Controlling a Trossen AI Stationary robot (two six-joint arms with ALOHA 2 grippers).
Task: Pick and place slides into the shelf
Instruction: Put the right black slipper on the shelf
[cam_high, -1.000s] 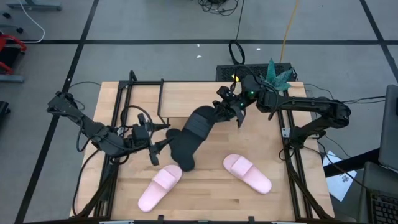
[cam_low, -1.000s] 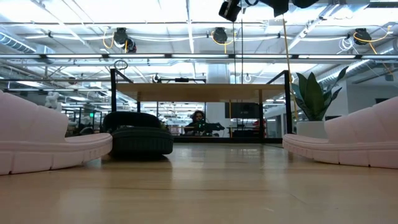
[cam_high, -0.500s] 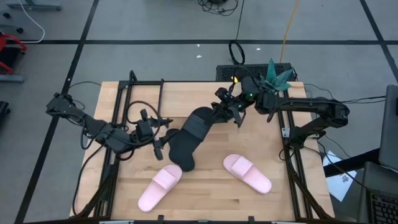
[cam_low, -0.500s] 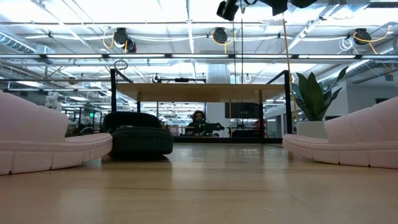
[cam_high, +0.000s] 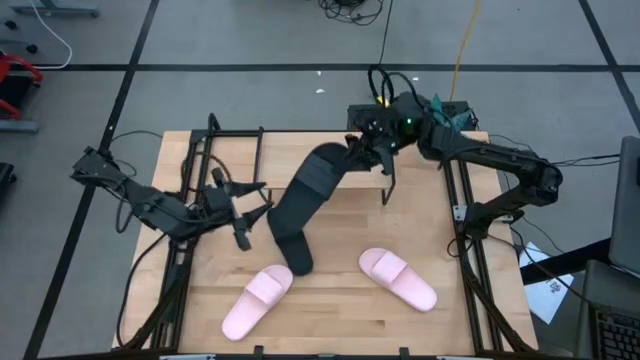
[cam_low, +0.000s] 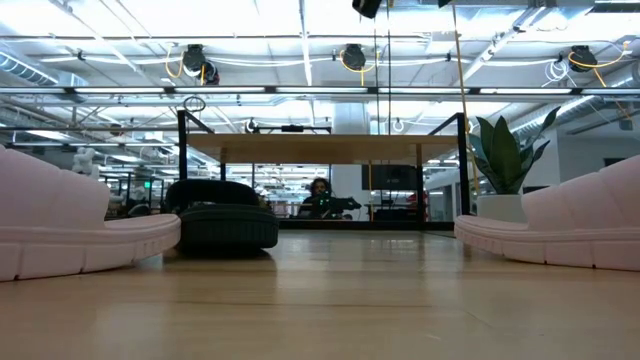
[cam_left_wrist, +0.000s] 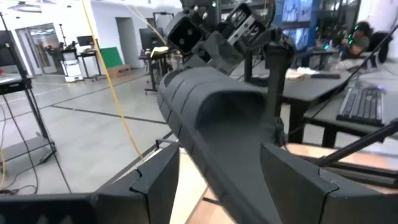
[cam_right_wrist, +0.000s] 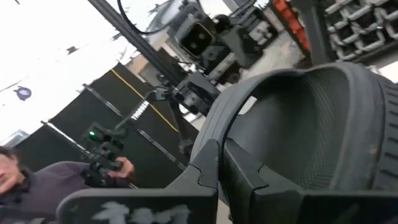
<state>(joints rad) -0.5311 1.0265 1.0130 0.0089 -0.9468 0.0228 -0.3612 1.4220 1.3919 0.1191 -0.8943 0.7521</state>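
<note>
In the high view my right gripper (cam_high: 368, 150) is shut on a black slide (cam_high: 318, 180), which slants down toward the table's middle. Its lower end overlaps the second black slide (cam_high: 290, 240), lying flat on the table (cam_low: 220, 215). My left gripper (cam_high: 245, 225) is open just left of both, and its fingers point toward the raised slide (cam_left_wrist: 217, 124) without touching it. Two pink slides (cam_high: 258, 298) (cam_high: 398, 278) lie sole-down near the near edge. The shelf (cam_low: 320, 148) stands at the far side, its plank top (cam_high: 295, 148) under the raised slide's high end. My right gripper holds the black slide at its strap end (cam_right_wrist: 280, 87), the end toward the far edge. One finger (cam_right_wrist: 214, 168) seems to reach under the strap and the other to lie outside it. It comes from the table's right. The slide is tilted, strap end high.
A potted plant (cam_high: 450, 115) stands at the far right corner, behind my right arm. Black frame rails run along the table's left (cam_high: 190, 200) and right (cam_high: 465, 240) sides. Bare wood lies between the pink slides (cam_high: 330, 300). A person sits in the room beyond the shelf (cam_low: 318, 190).
My right gripper has risen and moved toward the far edge, drawing the black slide's strap end up over the shelf; the slide now slants more steeply. My left gripper has drawn back a little toward the left and far edges. The other slides have stayed put.
</note>
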